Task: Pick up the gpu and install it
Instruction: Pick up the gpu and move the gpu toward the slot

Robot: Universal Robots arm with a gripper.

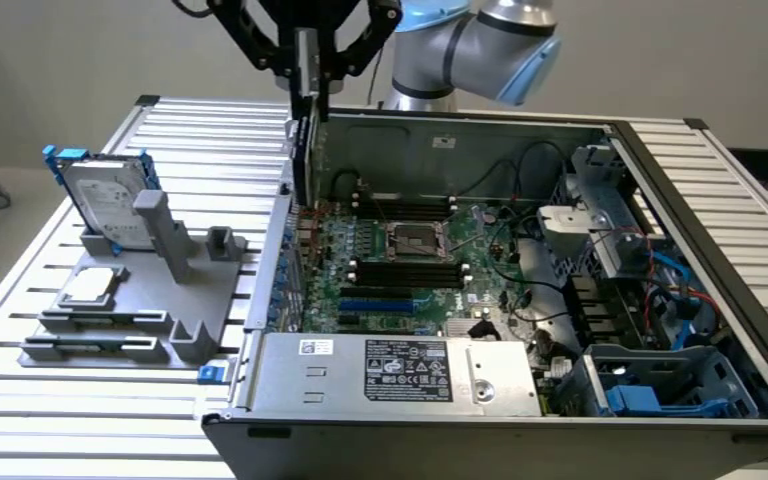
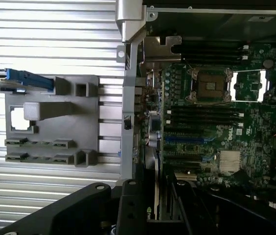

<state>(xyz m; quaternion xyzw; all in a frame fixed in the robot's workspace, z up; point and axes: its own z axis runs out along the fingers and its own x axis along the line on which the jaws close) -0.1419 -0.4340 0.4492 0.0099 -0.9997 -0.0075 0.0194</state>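
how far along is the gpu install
Done: the gpu is picked up, hanging upright from the gripper, whose fingers clamp it. In hand: it hangs at the open case wall on the exterior view's left, beside the motherboard. Left: seating it; the blue slot looks empty.

The tabletop (image 1: 37, 400) is ribbed bare metal, pale with a soft sheen. The computer case (image 1: 464, 150) is dull grey sheet metal. Its power supply (image 1: 317, 375) is the same metal and carries a glossy label (image 1: 408, 370). The motherboard (image 1: 398, 270) is a green circuit board with glinting metal parts. The holder (image 1: 157, 300) is matt grey plastic. The hard drive (image 1: 101, 195) has a silver metal face in a blue plastic frame. The gripper (image 1: 307, 85) is matt black. The gpu (image 1: 304, 150) shows a dark, smooth shroud. The arm (image 1: 491, 40) is satin silver metal with light blue plastic caps.
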